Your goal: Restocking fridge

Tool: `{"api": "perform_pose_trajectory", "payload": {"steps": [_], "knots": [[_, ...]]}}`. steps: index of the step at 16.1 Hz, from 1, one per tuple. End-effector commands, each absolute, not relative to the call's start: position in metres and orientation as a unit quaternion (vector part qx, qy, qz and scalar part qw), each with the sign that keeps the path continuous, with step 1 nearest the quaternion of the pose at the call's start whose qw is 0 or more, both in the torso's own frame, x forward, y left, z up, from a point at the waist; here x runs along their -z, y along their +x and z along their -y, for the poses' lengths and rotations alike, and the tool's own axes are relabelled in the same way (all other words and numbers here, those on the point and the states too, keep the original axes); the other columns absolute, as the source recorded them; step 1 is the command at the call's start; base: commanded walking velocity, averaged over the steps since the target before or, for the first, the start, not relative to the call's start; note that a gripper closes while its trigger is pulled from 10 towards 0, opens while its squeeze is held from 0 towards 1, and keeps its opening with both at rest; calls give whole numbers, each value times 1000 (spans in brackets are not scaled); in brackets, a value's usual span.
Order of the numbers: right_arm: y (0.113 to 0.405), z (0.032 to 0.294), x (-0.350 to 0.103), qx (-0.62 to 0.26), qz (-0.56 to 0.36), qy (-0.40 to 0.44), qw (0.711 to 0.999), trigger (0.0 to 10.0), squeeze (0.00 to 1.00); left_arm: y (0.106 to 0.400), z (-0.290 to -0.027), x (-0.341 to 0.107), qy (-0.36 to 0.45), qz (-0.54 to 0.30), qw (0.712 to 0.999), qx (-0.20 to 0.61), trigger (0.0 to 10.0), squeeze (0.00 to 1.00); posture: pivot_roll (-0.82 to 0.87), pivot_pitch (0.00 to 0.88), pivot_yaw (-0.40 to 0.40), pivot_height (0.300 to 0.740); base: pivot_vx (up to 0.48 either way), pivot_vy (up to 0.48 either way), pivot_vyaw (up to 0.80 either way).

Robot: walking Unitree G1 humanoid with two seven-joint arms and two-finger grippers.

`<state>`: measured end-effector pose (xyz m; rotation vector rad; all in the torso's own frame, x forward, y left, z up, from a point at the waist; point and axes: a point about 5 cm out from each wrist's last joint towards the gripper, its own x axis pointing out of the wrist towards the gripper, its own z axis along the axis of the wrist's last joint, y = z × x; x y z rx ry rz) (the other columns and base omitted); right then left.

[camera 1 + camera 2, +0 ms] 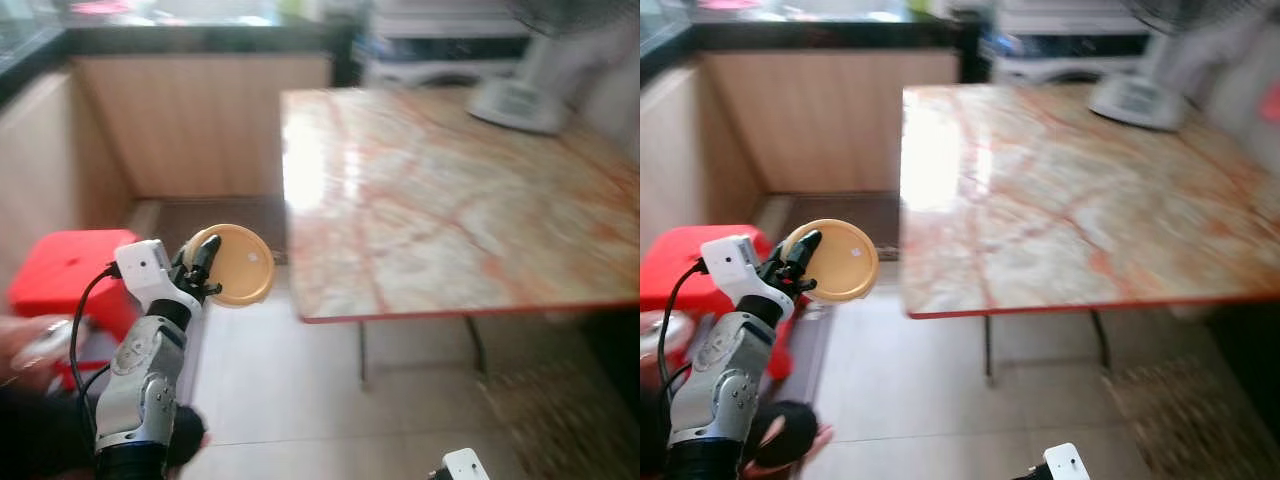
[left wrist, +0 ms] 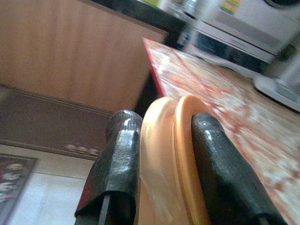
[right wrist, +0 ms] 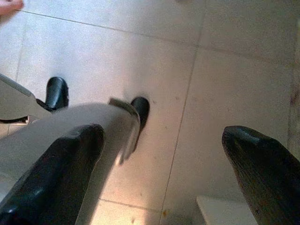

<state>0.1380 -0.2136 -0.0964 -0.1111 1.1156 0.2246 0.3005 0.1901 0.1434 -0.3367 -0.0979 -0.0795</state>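
Here, one large square table topped in glossy orange-and-cream marble with a red edge, taken as the landmark for what follows.

Left gripper: raised off the table's near left corner, over the pale tiled floor. Its two black fingers are closed tight on the rim of a round, flat yellow-orange plastic container, one finger on each face (the left wrist view shows the disc pinched edge-on between them). The container stands on edge, its broad face turned toward the camera, just beside the table's corner but not touching it.

Right gripper: low, below the table's near edge and pointing down at the floor tiles, its fingers spread wide apart with nothing between them.

Red plastic stool: on the floor to the left of the table, behind the left arm.

Light wood-panelled counter with a dark top: beyond the table's far left corner, running along the wall.

White appliance base: resting on the table's far right part; blurred, it belongs to an electric fan.

A person's hand: at the frame's left edge, well to the left of the table, blurred.
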Motion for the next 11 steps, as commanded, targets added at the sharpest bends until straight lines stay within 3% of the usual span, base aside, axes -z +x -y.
{"api": "perform_pose_trajectory", "payload": {"steps": [1,9,11], "knots": [[137,216,96,-105,-533,-57,838,10000,0,302,-187,-149,-156,59,985,47,10000,0,33,0,-16,740,0,0,-800],[136,217,96,-110,-537,-60,834,10000,0,303,-183,-152,-128,65,988,59,10000,0,36,0,-20,740,0,0,-800],[137,217,96,-111,-538,-61,834,10000,0,303,-182,-152,-121,63,989,59,10000,0,35,0,-21,740,0,-247,-800]]}}
